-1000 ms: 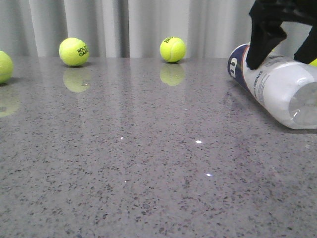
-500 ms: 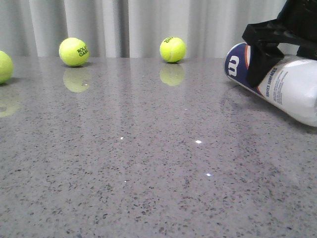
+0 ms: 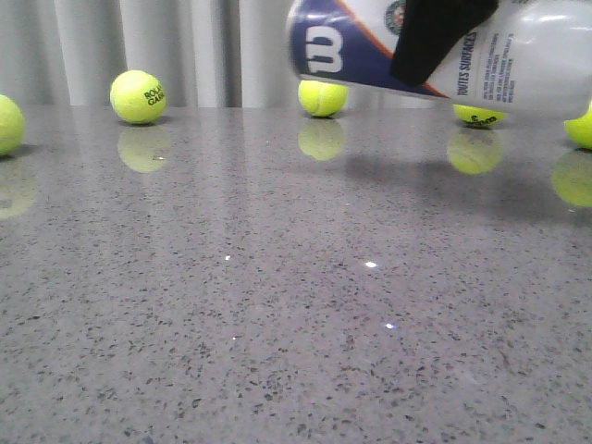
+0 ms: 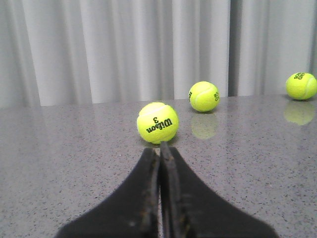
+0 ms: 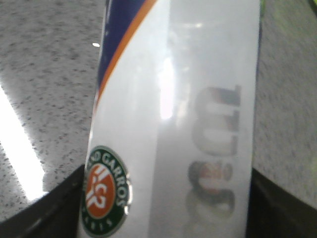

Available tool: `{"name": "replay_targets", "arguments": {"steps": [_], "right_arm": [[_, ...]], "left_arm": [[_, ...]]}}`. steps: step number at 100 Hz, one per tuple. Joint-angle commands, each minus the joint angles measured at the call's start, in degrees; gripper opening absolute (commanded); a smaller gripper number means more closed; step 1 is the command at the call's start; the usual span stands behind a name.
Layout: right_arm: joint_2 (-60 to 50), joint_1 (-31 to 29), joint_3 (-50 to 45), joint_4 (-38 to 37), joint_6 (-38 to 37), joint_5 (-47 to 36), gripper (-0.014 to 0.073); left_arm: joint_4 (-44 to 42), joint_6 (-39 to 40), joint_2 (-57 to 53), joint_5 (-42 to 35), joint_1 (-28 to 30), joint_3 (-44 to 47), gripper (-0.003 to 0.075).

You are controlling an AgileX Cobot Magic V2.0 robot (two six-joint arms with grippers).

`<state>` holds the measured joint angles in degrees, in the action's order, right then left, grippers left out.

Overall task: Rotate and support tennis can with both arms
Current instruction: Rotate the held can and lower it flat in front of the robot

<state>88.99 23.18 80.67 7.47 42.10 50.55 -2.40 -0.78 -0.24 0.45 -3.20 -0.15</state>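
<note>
Above the table (image 3: 277, 324), the right gripper (image 3: 435, 42) clamps the tennis can (image 3: 518, 65) nearly level, while the left gripper (image 4: 160, 163) sits closed, empty.

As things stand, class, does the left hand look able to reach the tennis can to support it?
Probably not yet. The left hand is shut, low over the table, facing a Wilson ball; the tennis can hangs in the right hand, outside the left wrist view.

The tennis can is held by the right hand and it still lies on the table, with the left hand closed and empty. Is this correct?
Not quite. The tennis can is off the table: the front view shows it held in the air, nearly level, by the right hand. The rest is right: the left hand is closed and empty.
</note>
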Motion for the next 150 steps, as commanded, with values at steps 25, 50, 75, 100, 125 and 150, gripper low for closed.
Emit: {"name": "replay_targets", "arguments": {"steps": [25,50,75,100,125,150], "right_arm": [[4.7,8.3,2.1,2.2,16.4,-3.2,0.0283],[8.8,10.5,2.1,2.2,16.8,-3.2,0.0353],[10.1,10.5,2.1,2.2,16.8,-2.4,0.0578],[10.0,10.5,2.1,2.2,16.6,-2.2,0.0648],[8.5,10.5,2.1,2.2,16.6,-2.1,0.0648],[7.0,10.5,2.1,2.2,16.6,-1.2,0.0648]], "left_arm": [[0.0,0.5,-2.3,-4.3,0.0,2.7,-0.0021],[0.0,0.5,-2.3,-4.3,0.0,2.7,-0.0021],[0.0,0.5,-2.3,-4.3,0.0,2.7,-0.0021],[0.0,0.5,-2.3,-4.3,0.0,2.7,-0.0021],[0.0,0.5,-2.3,-4.3,0.0,2.7,-0.0021],[0.0,0.5,-2.3,-4.3,0.0,2.7,-0.0021]]}}
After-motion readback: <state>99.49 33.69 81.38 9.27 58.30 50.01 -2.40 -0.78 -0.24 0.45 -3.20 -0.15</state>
